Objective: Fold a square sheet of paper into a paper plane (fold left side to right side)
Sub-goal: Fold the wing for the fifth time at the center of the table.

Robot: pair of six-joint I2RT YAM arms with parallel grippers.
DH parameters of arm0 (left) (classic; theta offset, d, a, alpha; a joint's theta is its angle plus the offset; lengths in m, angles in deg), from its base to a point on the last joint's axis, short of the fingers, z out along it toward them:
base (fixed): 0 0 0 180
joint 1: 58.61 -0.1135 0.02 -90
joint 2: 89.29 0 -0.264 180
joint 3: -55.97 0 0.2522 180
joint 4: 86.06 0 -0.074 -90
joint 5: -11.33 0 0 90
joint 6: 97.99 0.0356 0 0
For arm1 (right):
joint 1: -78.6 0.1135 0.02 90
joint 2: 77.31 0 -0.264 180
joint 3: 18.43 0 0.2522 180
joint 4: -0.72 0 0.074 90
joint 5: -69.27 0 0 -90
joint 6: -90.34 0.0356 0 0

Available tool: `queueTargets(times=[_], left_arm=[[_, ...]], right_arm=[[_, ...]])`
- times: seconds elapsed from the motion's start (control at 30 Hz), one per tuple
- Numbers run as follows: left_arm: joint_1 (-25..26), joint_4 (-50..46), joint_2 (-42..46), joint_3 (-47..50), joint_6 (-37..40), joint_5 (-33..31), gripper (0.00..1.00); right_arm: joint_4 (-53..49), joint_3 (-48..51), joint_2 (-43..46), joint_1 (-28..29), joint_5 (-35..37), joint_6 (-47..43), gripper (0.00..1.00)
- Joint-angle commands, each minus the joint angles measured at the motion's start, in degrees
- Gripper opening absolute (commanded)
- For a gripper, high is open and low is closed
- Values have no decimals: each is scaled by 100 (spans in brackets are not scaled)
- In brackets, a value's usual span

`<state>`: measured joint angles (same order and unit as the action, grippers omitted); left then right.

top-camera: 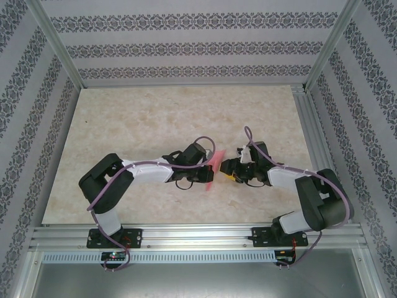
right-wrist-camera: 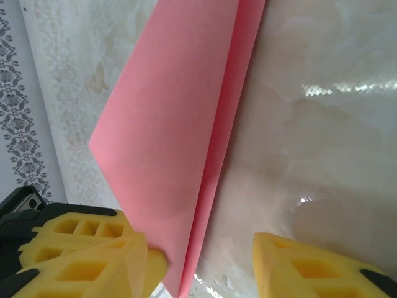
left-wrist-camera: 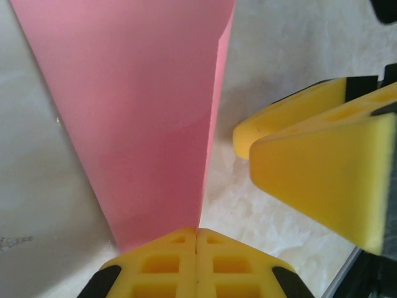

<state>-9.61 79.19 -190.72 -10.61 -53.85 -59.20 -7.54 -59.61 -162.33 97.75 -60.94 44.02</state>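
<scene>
Pinkish-red sheet of paper [left-wrist-camera: 149, 124], folded, near the middle of the marble-patterned table [top-camera: 155, 118], its narrow end clamped between the closed fingers of the left gripper [left-wrist-camera: 196, 239], the right gripper [right-wrist-camera: 208, 254] standing jaws apart beside the paper.

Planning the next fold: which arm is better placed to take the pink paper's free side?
Right, probably. The left gripper is shut on the pink paper; the right gripper is open beside it.
</scene>
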Motion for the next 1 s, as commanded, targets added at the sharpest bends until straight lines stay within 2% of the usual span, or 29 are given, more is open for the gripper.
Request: queueTargets(times=[0.0,0.37,0.87,0.97], left_arm=[[-117,812,9,216,-528,189,0],[-205,1226,-59,469,-868,221,0],[-215,1482,-235,562,-1046,295,0],[-214,1479,-246,561,-1046,304,4]], right_arm=[[384,-214,-204,137,117,134,46],[599,-385,-663,272,267,290,38],[583,-611,-1075,334,414,300,33],[411,-658,-1122,352,475,262,31]])
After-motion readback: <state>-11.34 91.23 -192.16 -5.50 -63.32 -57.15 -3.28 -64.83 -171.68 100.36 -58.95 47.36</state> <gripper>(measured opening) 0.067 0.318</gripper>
